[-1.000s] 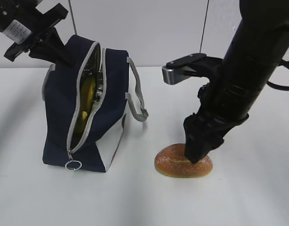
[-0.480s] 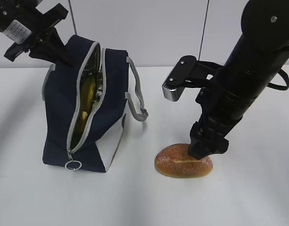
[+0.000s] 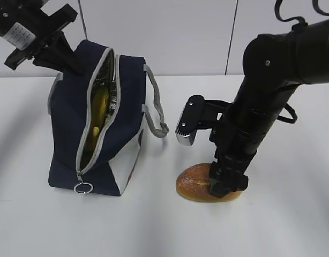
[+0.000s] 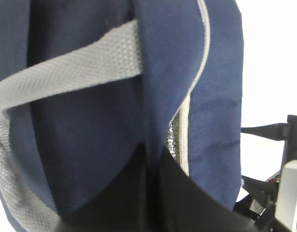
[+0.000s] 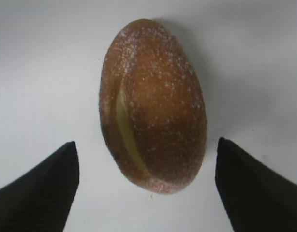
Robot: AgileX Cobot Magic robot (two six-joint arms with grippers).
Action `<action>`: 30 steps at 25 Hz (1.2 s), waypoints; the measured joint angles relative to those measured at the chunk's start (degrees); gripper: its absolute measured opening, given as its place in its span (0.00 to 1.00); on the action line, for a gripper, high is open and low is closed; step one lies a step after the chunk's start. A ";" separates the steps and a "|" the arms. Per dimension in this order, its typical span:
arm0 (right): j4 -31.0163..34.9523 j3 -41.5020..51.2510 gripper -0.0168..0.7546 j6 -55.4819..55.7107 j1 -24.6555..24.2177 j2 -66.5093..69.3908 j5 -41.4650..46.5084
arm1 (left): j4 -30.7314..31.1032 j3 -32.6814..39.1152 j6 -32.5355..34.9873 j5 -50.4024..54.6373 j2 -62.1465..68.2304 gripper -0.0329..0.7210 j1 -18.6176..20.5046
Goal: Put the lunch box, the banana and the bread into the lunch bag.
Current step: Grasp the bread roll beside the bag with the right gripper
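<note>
The right gripper (image 5: pixel 146 188) stands just above the oval golden-brown crusty bread roll (image 5: pixel 153 104), its two black fingers (image 5: pixel 39 191) spread wide apart, one on each long side of the roll and not touching it. The roll lies on the white table (image 3: pixel 271 230), near the tall navy-blue fabric lunch bag (image 3: pixel 70 123) and to the right of it in the exterior view. One risk, in my judgement, is that the fingers close on the near end of the roll and not on its middle, so the rounded crust can slip out or the roll can tip when lifted; a strong squeeze can also crush it. A second risk is at the bag: the grey zipper mouth (image 3: pixel 103 101) is a narrow slit, and the roll can catch on its edge. The left gripper (image 3: pixel 65 56) is at the top rear edge of the bag; its fingers seem to be together on the fabric beside the grey strap handle (image 4: pixel 71 72), holding the mouth open, but the pinch itself is hidden. If this hold slips, the mouth may close. Inside the bag the yellow banana (image 3: pixel 98 104) shows through the slit; the lunch box I cannot see.
</note>
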 joint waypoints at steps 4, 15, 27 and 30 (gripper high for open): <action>0.20 0.00 0.87 -1.27 0.00 2.95 -2.37 | 0.00 0.00 0.00 0.00 0.00 0.04 0.00; 1.97 0.00 0.78 -3.13 0.00 6.89 -5.11 | 0.05 0.00 0.30 0.00 0.00 0.04 0.00; 2.64 -2.61 0.51 -2.46 0.00 6.89 0.56 | 0.09 0.00 0.41 0.00 0.00 0.04 0.00; -0.40 -6.28 0.50 2.08 0.00 6.89 6.03 | 0.09 0.00 0.41 0.00 0.00 0.04 0.00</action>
